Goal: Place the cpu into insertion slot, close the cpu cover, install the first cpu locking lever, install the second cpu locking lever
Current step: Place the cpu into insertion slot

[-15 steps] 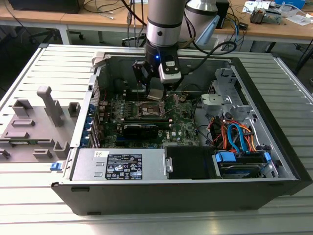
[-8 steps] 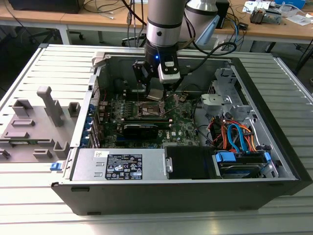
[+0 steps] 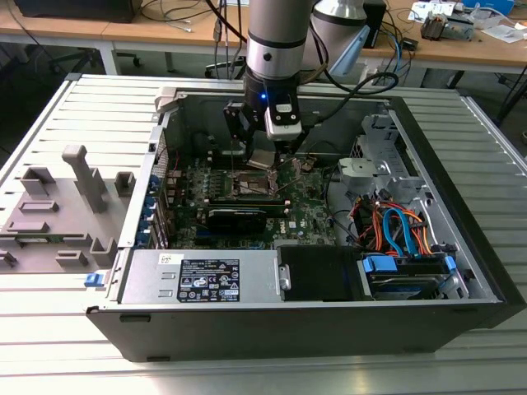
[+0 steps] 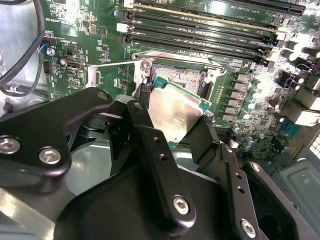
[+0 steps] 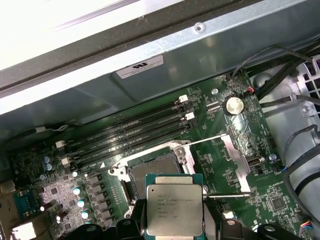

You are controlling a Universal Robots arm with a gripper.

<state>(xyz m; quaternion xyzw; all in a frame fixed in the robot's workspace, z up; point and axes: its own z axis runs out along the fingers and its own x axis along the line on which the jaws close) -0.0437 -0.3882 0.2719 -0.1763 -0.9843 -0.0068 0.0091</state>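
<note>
Second wrist view has the claw (image 4: 173, 119) clamped on the cpu (image 4: 172, 102) by two opposite edges, holding it close over the open insertion slot (image 4: 182, 75) of the green motherboard (image 4: 90, 35), which lies inside the open computer case (image 3: 288, 329) on the slatted metal table (image 3: 49, 346).

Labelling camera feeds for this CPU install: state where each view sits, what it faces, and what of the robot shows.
Exterior view: off the arm, looking down into the open computer case; shows the arm and jaws holding the cpu.
First wrist view: on the arm, facing the socket and memory slots past the cpu; dark jaw parts beside it.
Second wrist view: on the arm, close behind the black jaws gripping the cpu.
Shared: both wrist views show the cpu and the open socket.
</note>
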